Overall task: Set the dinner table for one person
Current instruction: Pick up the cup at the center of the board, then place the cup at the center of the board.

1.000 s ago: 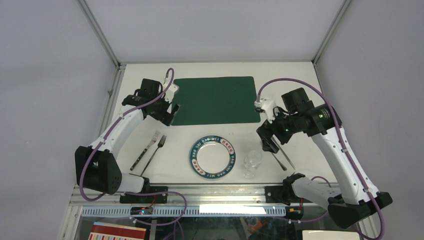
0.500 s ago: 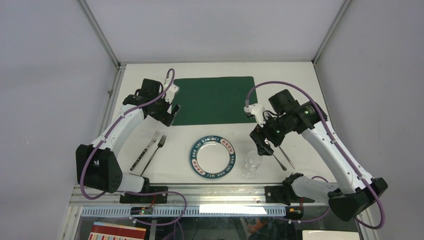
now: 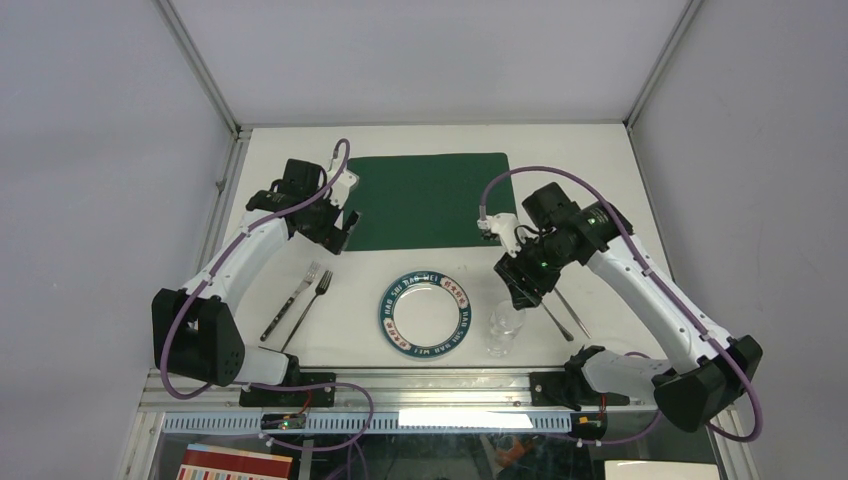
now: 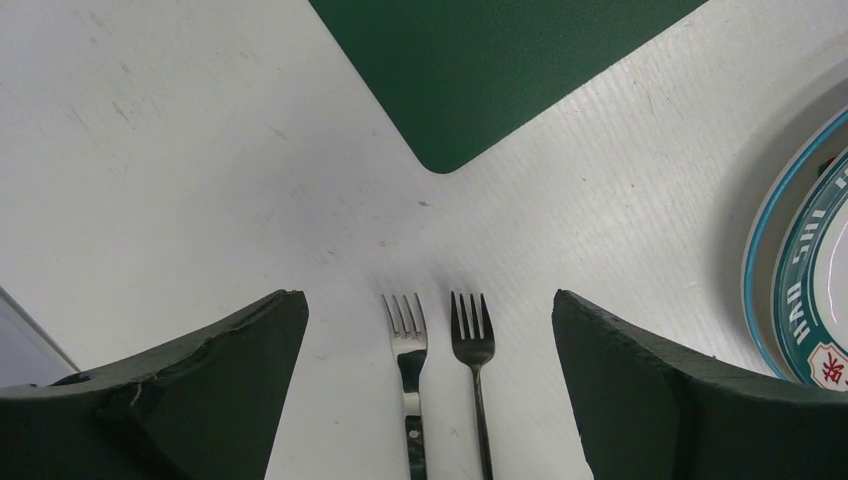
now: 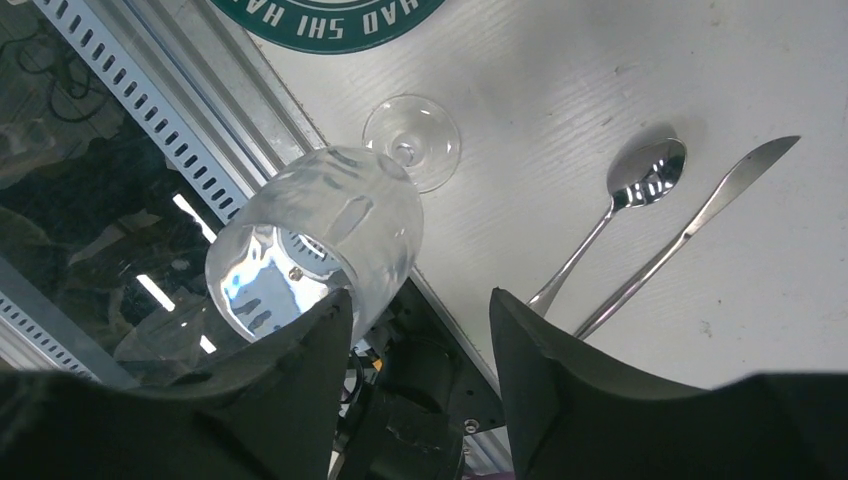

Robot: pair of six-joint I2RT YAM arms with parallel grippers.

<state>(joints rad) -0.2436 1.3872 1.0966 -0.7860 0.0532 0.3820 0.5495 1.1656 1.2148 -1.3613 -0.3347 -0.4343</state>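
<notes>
Dinner table (image 3: 600, 200), white with silver framing, fills the floor of the enclosure directly ahead of the arm bases. In the overhead view its broader side runs left to right, square to the bases. Nothing lying on it has shifted over the last second.

The right gripper (image 3: 520, 283) has swung leftward from above the spoon (image 5: 648, 172) and knife (image 5: 700, 225). It now hangs over the wine glass (image 3: 505, 328), which stands upright near the front edge, just right of the plate (image 3: 388, 310). Its fingers are spread and empty. In the right wrist view the glass bowl shows by one finger, lower down and not gripped.

The left gripper (image 3: 340, 232) has stayed put at the near left corner of the dark green placemat (image 3: 430, 200). Its jaws are wide apart and hold nothing. Two forks (image 4: 440, 330) lie side by side below it, tines towards the placemat. The spoon and knife lie together to the right of the glass, angled away from it.
</notes>
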